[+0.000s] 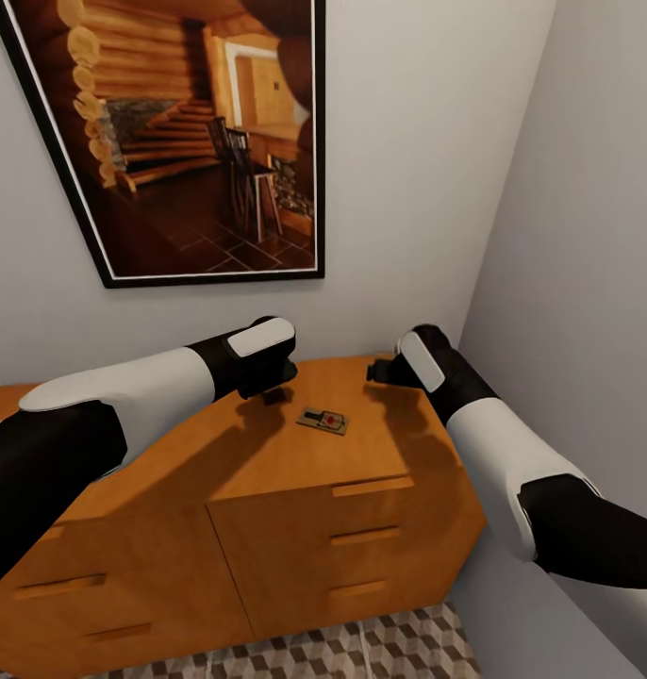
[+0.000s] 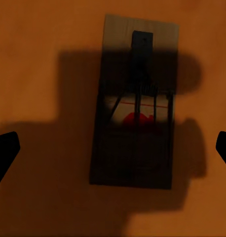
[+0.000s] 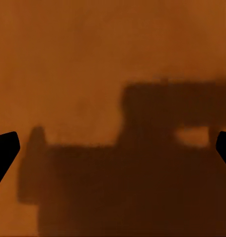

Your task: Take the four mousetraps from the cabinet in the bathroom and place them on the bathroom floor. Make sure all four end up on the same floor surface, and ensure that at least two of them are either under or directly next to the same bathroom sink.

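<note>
Progress is judged early: no mousetrap is seen on the bathroom floor, of which only a strip of cube-patterned tile shows below the front of the cabinet. One mousetrap lies flat on the cabinet's wooden top, near the middle and towards the back wall. A second mousetrap appears in the left wrist view, lying on the same wood directly beneath the left gripper; it may be the small dark item just under that gripper in the head view, though this cannot be confirmed. The left gripper's fingers stand wide apart either side of that trap, holding nothing. The right gripper hangs over bare wood near the cabinet's right rear corner, likewise spread wide and empty. The cabinet drawers are closed; their contents cannot be told. All placements remain outstanding, as far as visible.
</note>
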Motion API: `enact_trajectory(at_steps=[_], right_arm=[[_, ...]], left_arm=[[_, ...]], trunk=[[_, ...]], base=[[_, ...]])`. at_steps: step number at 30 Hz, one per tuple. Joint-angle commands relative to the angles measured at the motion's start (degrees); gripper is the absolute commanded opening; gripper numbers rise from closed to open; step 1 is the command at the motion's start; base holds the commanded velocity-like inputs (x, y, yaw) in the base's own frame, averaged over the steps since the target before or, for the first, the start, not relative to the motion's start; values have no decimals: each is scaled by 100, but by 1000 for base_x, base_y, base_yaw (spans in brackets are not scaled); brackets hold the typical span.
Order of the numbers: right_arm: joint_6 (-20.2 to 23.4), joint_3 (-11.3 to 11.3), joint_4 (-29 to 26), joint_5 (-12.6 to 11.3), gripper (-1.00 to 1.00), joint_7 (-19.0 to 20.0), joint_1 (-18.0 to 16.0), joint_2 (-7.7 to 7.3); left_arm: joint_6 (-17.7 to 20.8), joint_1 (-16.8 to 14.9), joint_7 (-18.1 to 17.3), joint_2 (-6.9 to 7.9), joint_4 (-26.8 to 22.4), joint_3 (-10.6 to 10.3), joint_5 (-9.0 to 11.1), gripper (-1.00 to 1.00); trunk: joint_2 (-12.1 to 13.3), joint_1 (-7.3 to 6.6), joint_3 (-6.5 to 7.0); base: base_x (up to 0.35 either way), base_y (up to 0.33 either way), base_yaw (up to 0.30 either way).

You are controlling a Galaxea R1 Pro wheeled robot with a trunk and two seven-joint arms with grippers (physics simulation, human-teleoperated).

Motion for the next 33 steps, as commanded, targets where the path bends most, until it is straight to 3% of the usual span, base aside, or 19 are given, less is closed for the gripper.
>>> enact_trajectory(at_steps=[1, 12, 16, 18, 21, 25, 29, 30, 33], right_arm=[[10, 21, -9, -60, 100, -56, 9, -5], [27, 9, -119, -68, 100, 77, 61, -33], [56, -2, -342, -247, 100, 588, 63, -65], [92, -17, -587, -514, 100, 1199, 64, -145], [148, -29, -872, -813, 100, 1836, 69, -348], [190, -36, -1263, -1259, 100, 2636, 80, -763], [208, -37, -1572, -1813, 100, 3443, 160, -1173], [212, -35, -1679, -2092, 100, 3805, 237, -1344], [216, -31, -1806, -2427, 100, 4203, 343, -1560]], left_arm=[[61, -12, 8, -2, -1, -39, 6, 100], [56, -12, -2, -20, -9, -30, 6, 100], [55, -12, -2, -24, -10, -29, 6, 100], [55, -12, -3, -25, -10, -29, 6, 100], [55, -12, -3, -26, -10, -29, 6, 100], [55, -12, -3, -26, -10, -29, 6, 100], [55, -12, -6, -26, -10, -29, 6, 100], [55, -12, -6, -27, -10, -29, 6, 100], [55, -12, -6, -23, -10, -29, 6, 100]], trunk=[[-45, 22, -24], [-126, 66, -60], [-126, 66, -60], [-126, 66, -60], [-126, 66, -60], [-206, 110, -96], [-366, 198, -168], [-406, 220, -186], [-527, 286, -240]], base=[[0, 0, 0], [0, 0, 0], [0, 0, 0], [0, 0, 0], [0, 0, 0], [0, 0, 0], [0, 0, 0], [0, 0, 0], [0, 0, 0]])
